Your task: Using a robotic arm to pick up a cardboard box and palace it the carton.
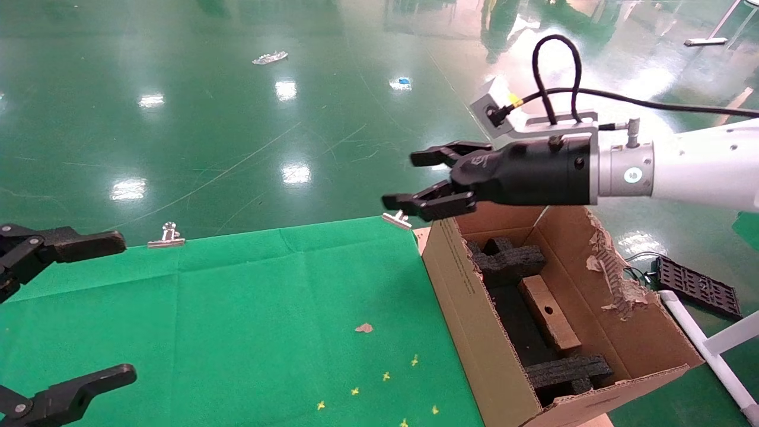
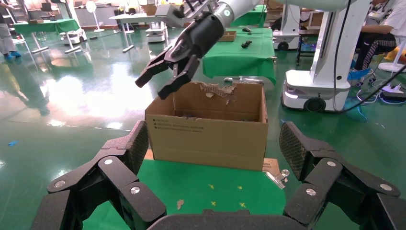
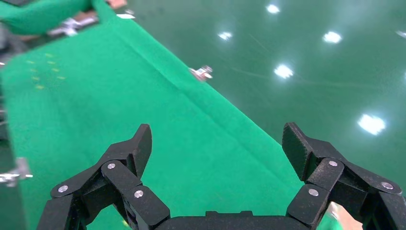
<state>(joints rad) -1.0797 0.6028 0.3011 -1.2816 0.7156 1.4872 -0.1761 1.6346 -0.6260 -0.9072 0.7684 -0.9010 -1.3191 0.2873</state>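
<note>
The carton stands open at the right end of the green cloth, with a torn ragged flap and black foam inserts. The cardboard box, a small brown slab, lies inside the carton between the foam blocks. The robotic arm reaches in from the right. Its right gripper is open and empty, above the carton's far left corner. In the left wrist view it hangs over the carton. My left gripper is open and empty at the table's left edge.
Binder clips hold the cloth at the far edge. A paper scrap and small yellow marks lie on the cloth. A black tray and white pipe frame stand right of the carton. Glossy green floor lies beyond.
</note>
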